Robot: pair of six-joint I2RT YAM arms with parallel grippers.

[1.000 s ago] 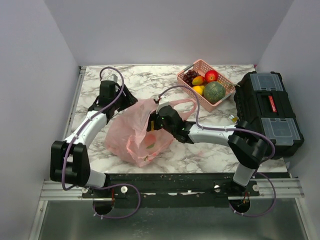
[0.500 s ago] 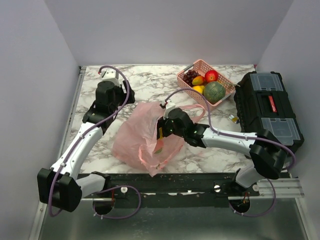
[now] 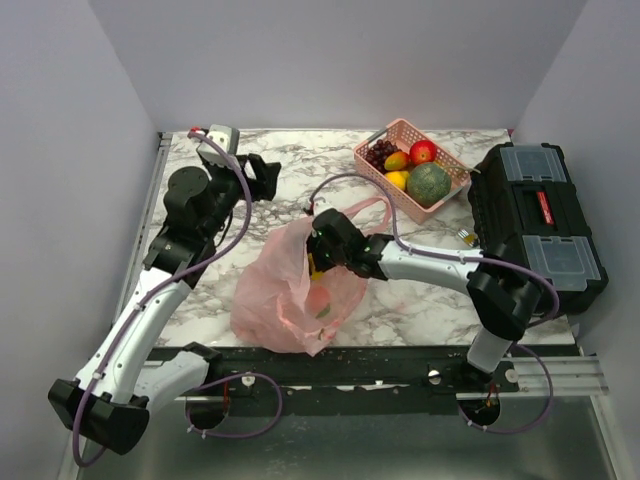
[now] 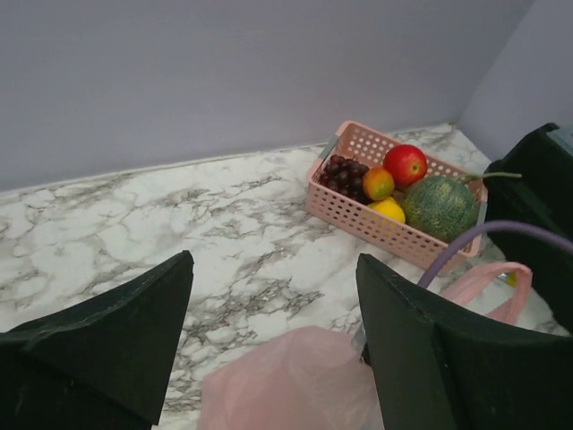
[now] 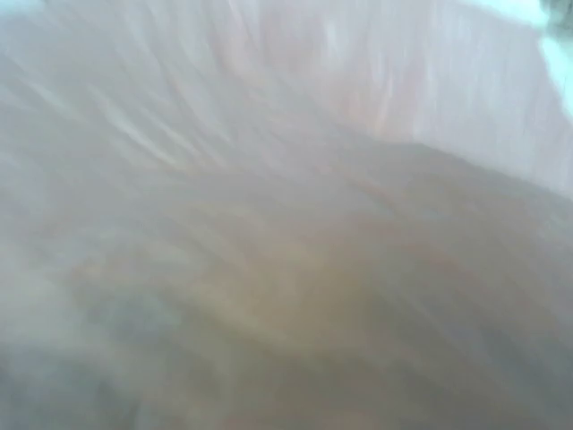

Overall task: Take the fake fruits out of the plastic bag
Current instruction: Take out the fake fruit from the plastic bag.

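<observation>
Left jaws parted near plastic bag [image 4: 286,381]

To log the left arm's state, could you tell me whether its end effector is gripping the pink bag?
No, the left end effector is open and empty, clear of the bag.

Both arms: white links w/ blk joints, left arm [image 3: 135,325] & right arm [image 3: 425,265]. Purple cable [image 4: 488,227] loops along each. Left fingers [image 4: 107,331]: matte blk wedges.

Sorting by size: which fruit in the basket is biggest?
The green melon, at the basket's right end; it dwarfs the red apple and grapes beside it.
</observation>
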